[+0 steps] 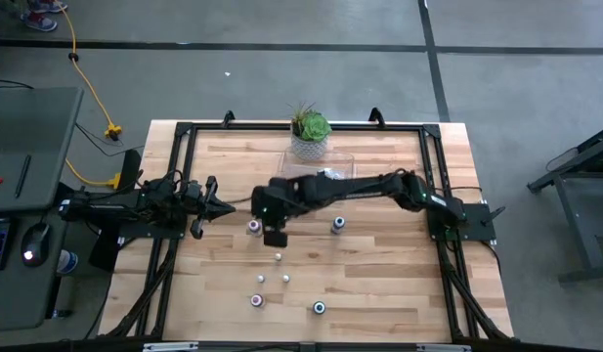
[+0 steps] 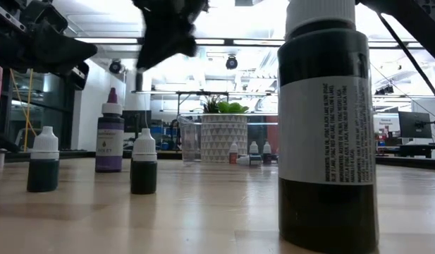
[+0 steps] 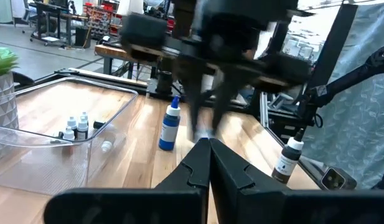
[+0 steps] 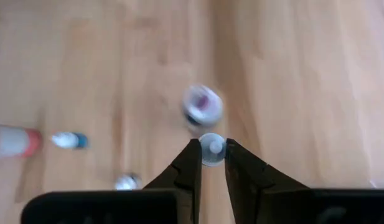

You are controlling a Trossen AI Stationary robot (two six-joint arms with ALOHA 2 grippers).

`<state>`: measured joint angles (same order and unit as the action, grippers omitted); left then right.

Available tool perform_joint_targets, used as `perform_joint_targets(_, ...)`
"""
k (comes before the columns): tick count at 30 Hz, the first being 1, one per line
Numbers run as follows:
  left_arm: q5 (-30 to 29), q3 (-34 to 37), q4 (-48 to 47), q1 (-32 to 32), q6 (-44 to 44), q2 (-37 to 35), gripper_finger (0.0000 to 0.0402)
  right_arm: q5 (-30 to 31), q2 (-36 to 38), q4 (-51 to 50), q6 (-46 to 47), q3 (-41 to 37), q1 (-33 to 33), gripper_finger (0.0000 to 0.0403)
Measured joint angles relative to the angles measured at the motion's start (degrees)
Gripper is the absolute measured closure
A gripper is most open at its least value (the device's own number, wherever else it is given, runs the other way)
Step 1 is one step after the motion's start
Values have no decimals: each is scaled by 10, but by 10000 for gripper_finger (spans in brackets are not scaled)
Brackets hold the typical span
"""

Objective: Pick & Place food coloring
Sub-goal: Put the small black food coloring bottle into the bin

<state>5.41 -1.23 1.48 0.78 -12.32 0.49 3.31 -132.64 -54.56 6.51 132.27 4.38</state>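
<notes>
My right gripper point(image 4: 210, 154) hangs above the middle of the table point(image 1: 399, 274), shut on a tiny white-capped food coloring bottle point(image 4: 211, 149). A purple-capped bottle point(image 4: 202, 104) stands on the wood just beyond it. More bottles stand on their bases: a blue one point(image 1: 337, 225), small white-capped ones point(image 1: 278, 257) and others near the front point(image 1: 320, 308). A few tiny bottles point(image 3: 76, 127) lie in the clear tray point(image 1: 325, 166). My left gripper point(image 3: 208, 149) waits shut at the table's left point(image 1: 226, 207). My right gripper pinches the tiny bottle's white cap point(image 4: 212, 144) between its two fingertips. The fingers slant down onto it from above. The bottle's body is hidden below the cap. The gripper is well above the tabletop point(image 2: 168, 35).
A potted green plant point(image 1: 310, 132) stands at the far edge beside the tray. A black frame point(image 1: 433, 156) runs around the table. A large dark bottle point(image 2: 328, 127) stands close to the low camera. Open wood lies at the right front.
</notes>
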Motion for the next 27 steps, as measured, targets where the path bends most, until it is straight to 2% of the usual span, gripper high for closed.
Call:
perform_joint_targets(5, 0, 0, 0, 0, 0, 0, 401, 24, 30, -99, 45, 0, -31, 357)
perform_joint_targets(11, 0, 0, 0, 0, 0, 0, 401, 105, 66, -175, 4, 0, -71, 357)
perform_joint_targets(19, 0, 0, 0, 0, 0, 0, 401, 77, 84, -206, -49, 0, -132, 357)
perform_joint_targets(27, 0, 0, 0, 0, 0, 0, 401, 14, 87, -232, -103, 0, -180, 357)
